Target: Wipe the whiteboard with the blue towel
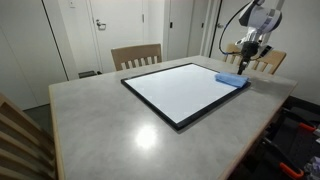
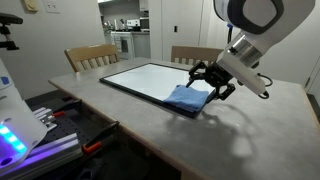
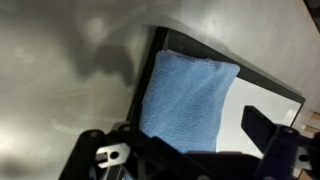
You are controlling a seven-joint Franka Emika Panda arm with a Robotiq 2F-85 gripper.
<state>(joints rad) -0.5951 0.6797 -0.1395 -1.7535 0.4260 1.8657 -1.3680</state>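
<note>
The blue towel (image 3: 190, 95) lies flat, slightly rumpled, on one corner of the whiteboard (image 1: 180, 92). In the wrist view I read the cloth as covering the black frame along one side of that corner, with glossy white board exposed beside it. In an exterior view the towel (image 2: 187, 97) sits at the board corner nearest the camera and reaches the frame edge. The rest of the whiteboard is uncovered and reflects the room lights. The pincer (image 2: 209, 86) is positioned directly over the towel, pointing down, with its jaws spread wide and nothing held between them. In the wrist view the two fingers (image 3: 268, 135) stand one on each side of the cloth. I cannot tell whether the fingertips touch the fabric or are just above it. The whiteboard rests on the grey surface (image 1: 100, 125), set roughly parallel to its edges. A wooden chair (image 1: 136, 55) stands at the far side of the surface, and a second chair (image 1: 266, 62) stands behind the arm (image 2: 250, 35).
</note>
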